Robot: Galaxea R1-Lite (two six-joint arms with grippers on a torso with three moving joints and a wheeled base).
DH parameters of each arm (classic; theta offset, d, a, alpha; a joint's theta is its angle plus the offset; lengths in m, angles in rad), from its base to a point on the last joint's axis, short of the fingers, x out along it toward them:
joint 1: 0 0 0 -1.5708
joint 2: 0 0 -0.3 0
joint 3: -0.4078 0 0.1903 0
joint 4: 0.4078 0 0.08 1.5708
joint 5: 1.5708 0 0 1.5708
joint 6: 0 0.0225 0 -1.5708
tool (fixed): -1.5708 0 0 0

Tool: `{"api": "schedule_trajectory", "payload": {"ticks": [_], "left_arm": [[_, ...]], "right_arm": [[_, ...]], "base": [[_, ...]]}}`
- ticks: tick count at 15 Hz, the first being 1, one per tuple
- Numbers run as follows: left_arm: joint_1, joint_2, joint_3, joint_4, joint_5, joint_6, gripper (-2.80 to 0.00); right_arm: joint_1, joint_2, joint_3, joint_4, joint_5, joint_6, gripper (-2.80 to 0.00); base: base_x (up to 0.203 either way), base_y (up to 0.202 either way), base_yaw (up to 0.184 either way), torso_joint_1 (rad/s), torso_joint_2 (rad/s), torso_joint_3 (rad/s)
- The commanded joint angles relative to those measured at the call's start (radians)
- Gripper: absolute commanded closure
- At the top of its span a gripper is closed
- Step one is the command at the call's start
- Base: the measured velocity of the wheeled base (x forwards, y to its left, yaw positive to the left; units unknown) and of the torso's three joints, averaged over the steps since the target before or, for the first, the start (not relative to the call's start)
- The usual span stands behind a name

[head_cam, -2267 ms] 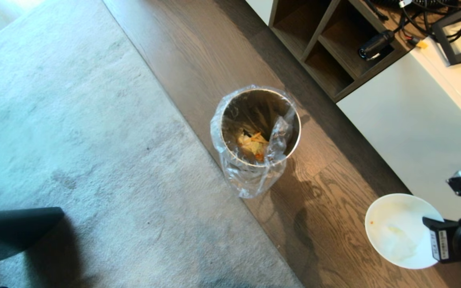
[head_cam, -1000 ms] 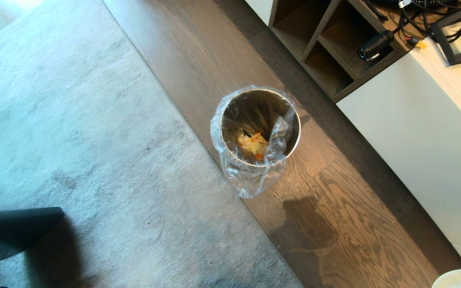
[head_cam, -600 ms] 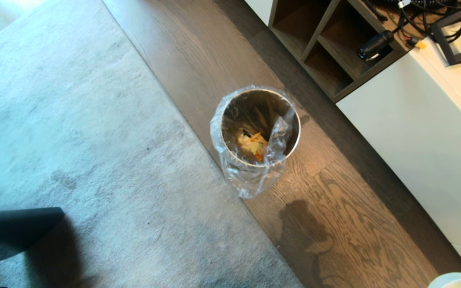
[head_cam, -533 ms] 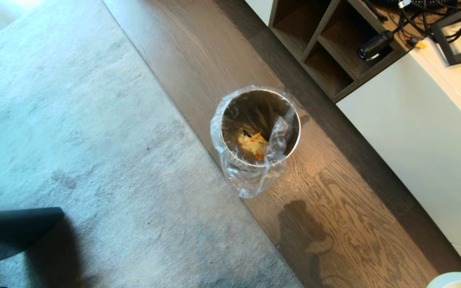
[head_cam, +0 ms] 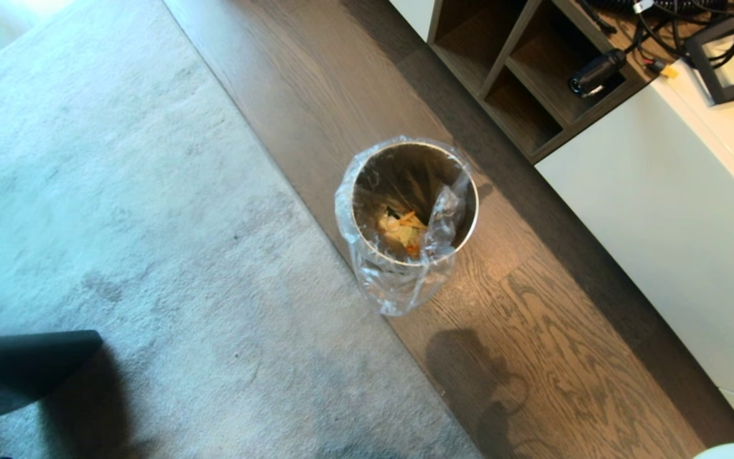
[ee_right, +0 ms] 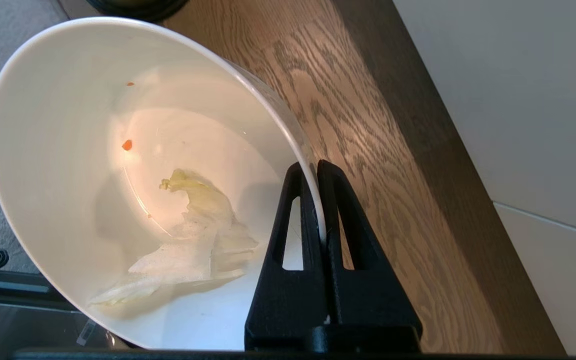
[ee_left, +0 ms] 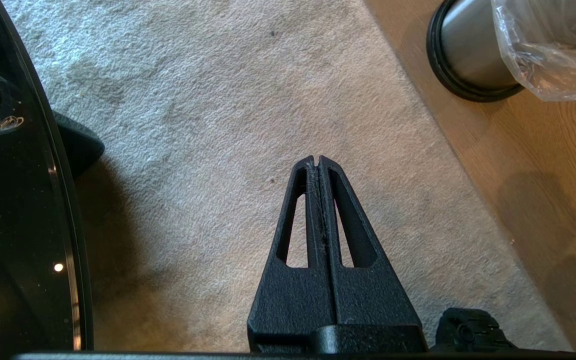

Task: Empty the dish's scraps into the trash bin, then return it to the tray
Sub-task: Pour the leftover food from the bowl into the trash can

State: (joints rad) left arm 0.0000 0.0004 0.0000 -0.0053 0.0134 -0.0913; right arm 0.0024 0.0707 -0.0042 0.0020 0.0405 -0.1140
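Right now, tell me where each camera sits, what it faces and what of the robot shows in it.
Head view: high, facing down at the trash bin holding scraps; neither gripper shows, only the dish's rim at the corner.
Left wrist view: behind the shut left gripper, facing the carpet.
Right wrist view: behind the right gripper, clamped on the dish rim, facing the wood floor.
Shared: head and left wrist views both show bin and carpet.

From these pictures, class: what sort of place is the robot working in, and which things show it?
Probably a living room at home: a grey carpet beside a dark wood floor, an open-shelved wooden cabinet, and a small lined trash bin holding food scraps.
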Motion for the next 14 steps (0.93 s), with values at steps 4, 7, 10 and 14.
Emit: {"api": "schedule_trajectory", "payload": {"ticks": [4,7,10,14], "left_arm": [[0.0,0.0,0.0,-0.001,0.0,-0.001,0.0],[0.0,0.0,0.0,-0.001,0.0,-0.001,0.0],[0.0,0.0,0.0,-0.001,0.0,-0.001,0.0],[0.0,0.0,0.0,-0.001,0.0,-0.001,0.0]], "right_arm": [[0.002,-0.071,0.004,0.0,0.002,0.001,0.0],[0.002,-0.07,0.004,0.0,0.002,0.002,0.0],[0.002,-0.069,0.004,0.0,0.002,0.002,0.0],[0.002,-0.071,0.004,0.0,0.002,0.002,0.0]], "base": [[0.0,0.0,0.0,0.0,0.0,0.0],[0.0,0.0,0.0,0.0,0.0,0.0],[0.0,0.0,0.0,0.0,0.0,0.0],[0.0,0.0,0.0,0.0,0.0,0.0]]}}
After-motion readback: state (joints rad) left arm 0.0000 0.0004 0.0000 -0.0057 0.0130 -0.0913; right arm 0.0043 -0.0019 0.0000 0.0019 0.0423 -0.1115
